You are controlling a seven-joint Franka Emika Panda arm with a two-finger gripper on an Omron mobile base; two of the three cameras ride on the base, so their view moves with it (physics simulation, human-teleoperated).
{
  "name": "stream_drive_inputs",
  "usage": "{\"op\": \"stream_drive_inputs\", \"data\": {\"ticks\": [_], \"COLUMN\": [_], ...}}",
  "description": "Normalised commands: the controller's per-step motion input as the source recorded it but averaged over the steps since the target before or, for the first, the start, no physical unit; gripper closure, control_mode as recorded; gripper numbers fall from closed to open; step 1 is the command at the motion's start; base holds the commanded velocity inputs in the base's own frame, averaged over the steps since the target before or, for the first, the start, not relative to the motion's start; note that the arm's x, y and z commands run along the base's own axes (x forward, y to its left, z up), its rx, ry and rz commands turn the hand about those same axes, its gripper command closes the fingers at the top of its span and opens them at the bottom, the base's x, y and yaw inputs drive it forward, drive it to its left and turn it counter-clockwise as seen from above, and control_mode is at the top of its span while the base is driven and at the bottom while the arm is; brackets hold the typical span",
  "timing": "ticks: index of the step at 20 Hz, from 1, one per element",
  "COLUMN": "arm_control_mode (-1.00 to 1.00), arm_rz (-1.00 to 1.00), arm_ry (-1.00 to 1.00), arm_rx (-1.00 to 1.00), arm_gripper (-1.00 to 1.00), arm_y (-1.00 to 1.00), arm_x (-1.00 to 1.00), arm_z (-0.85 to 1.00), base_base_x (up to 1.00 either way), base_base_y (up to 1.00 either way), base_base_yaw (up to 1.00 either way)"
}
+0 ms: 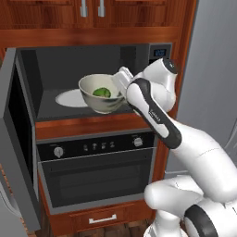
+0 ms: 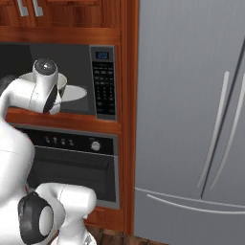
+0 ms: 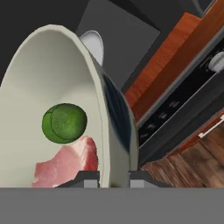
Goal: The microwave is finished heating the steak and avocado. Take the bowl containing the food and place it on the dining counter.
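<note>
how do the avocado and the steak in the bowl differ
The avocado is a dark green rounded lump; the steak is a flat pinkish-red slab. In the hand view the avocado shows whole, while the steak is cut off at the bottom of the view beside the end effector fingertips. Both lie inside the cream-white bowl, whose rim the end effector grips, and the two look to touch.

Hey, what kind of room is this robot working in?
A home kitchen, most likely: a built-in microwave stands open above an oven, set in wood cabinets, and a steel fridge stands beside them.
</note>
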Motion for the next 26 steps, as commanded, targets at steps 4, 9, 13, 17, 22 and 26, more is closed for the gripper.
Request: {"op": "stream_drive_inputs", "data": {"ticks": [4,9,13,17,22,26], "arm_control_mode": [-1.00,-1.00,-1.00,-1.00,-1.00,-1.00], "arm_rz": [0.00,0.00,0.00,0.00,0.00,0.00], "arm_ry": [0.00,0.00,0.00,0.00,0.00,0.00], "arm_rx": [0.00,-0.04,-0.10,-0.02,0.00,0.00], "arm_gripper": [1.00,1.00,1.00,1.00,1.00,1.00], "arm_y": [-0.59,-0.58,-0.37,0.00,0.00,0.00], "arm_x": [-1.00,-1.00,-1.00,-0.15,0.00,0.00], "arm_z": [0.60,0.24,0.04,0.00,0.00,0.00], "base_base_x": [0.00,0.00,0.00,0.00,0.00,0.00], "base_base_y": [0.00,0.00,0.00,0.00,0.00,0.00], "base_base_yaw": [0.00,0.00,0.00,0.00,0.00,0.00]}}
